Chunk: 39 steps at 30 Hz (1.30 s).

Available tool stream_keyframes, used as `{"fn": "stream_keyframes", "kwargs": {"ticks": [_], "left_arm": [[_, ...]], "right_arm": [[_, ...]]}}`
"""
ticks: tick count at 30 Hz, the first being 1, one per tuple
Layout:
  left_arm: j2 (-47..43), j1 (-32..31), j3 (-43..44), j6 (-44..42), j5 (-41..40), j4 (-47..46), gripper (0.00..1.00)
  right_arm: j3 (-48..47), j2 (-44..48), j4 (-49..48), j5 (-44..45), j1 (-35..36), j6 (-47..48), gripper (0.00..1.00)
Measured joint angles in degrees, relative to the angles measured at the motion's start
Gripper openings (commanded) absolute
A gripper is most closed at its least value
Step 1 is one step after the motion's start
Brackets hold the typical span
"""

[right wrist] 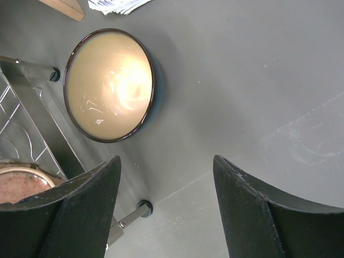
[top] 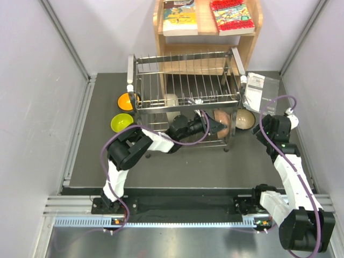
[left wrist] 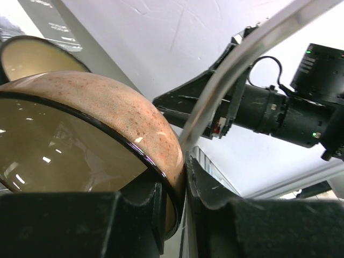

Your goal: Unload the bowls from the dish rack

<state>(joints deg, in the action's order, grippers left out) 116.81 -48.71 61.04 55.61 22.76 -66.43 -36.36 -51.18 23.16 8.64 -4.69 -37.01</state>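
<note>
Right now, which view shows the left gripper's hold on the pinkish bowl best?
Left wrist: the left gripper pinches the pinkish bowl by its rim, seen in close-up. Top external shows the bowl small and partly hidden by the dish rack bars. Right wrist catches only a sliver of it, lower left.

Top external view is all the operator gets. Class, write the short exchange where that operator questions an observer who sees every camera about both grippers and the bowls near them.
Operator: Has the left gripper got the pink bowl?
Observer: Yes. Left wrist view: its fingers pinch the rim, one inside, one outside.
Operator: And the right gripper?
Observer: Right wrist view: open, holding nothing, above the table beside the cream bowl.
</note>
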Motion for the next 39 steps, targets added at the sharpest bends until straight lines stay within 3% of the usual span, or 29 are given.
{"fn": "stream_keyframes", "kwargs": {"ticks": [6, 12, 22, 28, 39], "left_arm": [[-3.32, -0.59, -1.42, -2.99, 0.02, 0.52, 0.00], [-13.70, -0.76, -10.51, -8.48, -2.38, 2.73, 0.00], [-23.06, -5.84, -13.09, -23.50, -6.56, 26.69, 0.00], [-26.49, -13.03, -7.58, -35.78, -9.49, 42.51, 0.00], [-23.67, -22.73, 7.41, -51.36, -13.44, 65.55, 0.00]], "right_arm": [[0.00, 0.00, 0.00, -0.02, -0.11, 0.00, 0.70], [0.00, 0.00, 0.02, -0.22, -0.37, 0.00, 0.70], [-0.48, 0.15, 1.44, -1.27, -0.37, 0.68, 0.73], [-3.43, 1.77, 4.76, -1.33, -0.52, 1.46, 0.79], [-7.41, 5.14, 11.78, -2.51, -1.36, 0.44, 0.76]]}}
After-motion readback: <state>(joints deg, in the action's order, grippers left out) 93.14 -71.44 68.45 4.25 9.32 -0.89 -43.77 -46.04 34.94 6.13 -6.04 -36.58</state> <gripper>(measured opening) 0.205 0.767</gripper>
